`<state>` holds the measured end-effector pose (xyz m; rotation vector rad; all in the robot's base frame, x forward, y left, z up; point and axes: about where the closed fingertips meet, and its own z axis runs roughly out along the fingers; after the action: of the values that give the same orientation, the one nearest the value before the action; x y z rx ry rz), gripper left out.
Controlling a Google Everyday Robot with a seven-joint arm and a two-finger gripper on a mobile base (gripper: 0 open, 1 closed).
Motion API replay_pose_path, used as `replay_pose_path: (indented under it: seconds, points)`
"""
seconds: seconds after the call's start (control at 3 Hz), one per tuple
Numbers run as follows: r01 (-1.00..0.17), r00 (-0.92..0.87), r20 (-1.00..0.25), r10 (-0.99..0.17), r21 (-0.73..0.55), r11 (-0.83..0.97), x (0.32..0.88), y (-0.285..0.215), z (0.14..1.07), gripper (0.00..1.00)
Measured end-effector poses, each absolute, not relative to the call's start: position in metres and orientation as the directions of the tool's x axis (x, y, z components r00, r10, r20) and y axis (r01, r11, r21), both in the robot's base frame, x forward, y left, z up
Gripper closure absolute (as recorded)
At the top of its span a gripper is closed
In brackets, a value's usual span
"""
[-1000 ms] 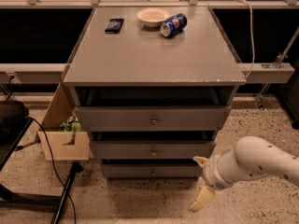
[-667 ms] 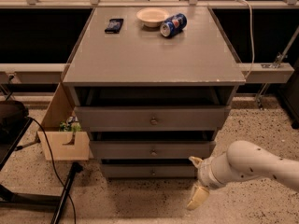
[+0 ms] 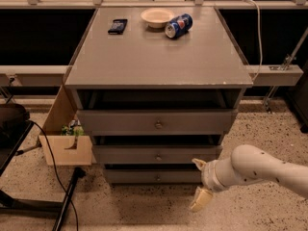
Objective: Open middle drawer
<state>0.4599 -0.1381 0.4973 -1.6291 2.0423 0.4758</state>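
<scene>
The grey cabinet has three drawers stacked at its front. The middle drawer (image 3: 130, 154) is a long flat grey front with a small round metal knob (image 3: 158, 157); it looks closed. The top drawer (image 3: 120, 121) is above it and the bottom drawer (image 3: 130, 176) below. My gripper (image 3: 198, 182) is low at the right of the cabinet front, beside the bottom and middle drawers' right ends. Its two pale fingers (image 3: 200, 199) are spread apart and hold nothing. It is right of the knob and does not touch it.
On the cabinet top (image 3: 154, 57) lie a black phone (image 3: 118, 26), a white bowl (image 3: 157, 17) and a blue can (image 3: 178, 25) on its side. A cardboard box (image 3: 67, 148) stands at the cabinet's left, with a black cable and stand (image 3: 67, 201) on the speckled floor.
My arm and gripper have moved left, closer to the right end of the lower drawers. The drawers have not moved.
</scene>
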Motion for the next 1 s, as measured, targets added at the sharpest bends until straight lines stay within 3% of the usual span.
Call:
replay_pose_path:
  seconds: [1.0]
  points:
    - [-0.977,-0.051,-0.618,-0.785,-0.132,0.168,0.524,-0.126,0.457,0.00]
